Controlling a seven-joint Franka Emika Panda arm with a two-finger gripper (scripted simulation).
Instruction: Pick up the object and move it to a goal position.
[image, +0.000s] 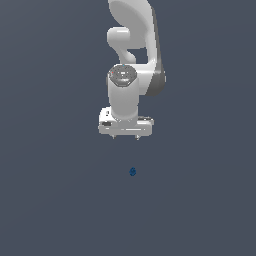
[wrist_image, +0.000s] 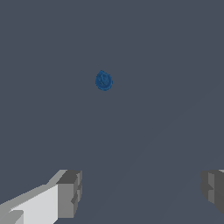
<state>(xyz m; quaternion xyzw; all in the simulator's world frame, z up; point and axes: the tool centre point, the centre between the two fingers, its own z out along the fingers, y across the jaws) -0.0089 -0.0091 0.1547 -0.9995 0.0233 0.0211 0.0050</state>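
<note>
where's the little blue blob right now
In the exterior view the blue blob lies alone on the grey floor, below the open gripper and slightly toward that view's right, untouched.

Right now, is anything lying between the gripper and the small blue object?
Nothing. In the exterior view only bare grey floor separates the open gripper from the blue object; the wrist view shows the same.

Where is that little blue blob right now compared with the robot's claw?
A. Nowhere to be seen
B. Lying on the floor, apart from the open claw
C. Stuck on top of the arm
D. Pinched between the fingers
B: the blob lies alone on the grey floor, clear of the gripper; the wrist view shows the fingers spread wide with nothing between them.
</note>
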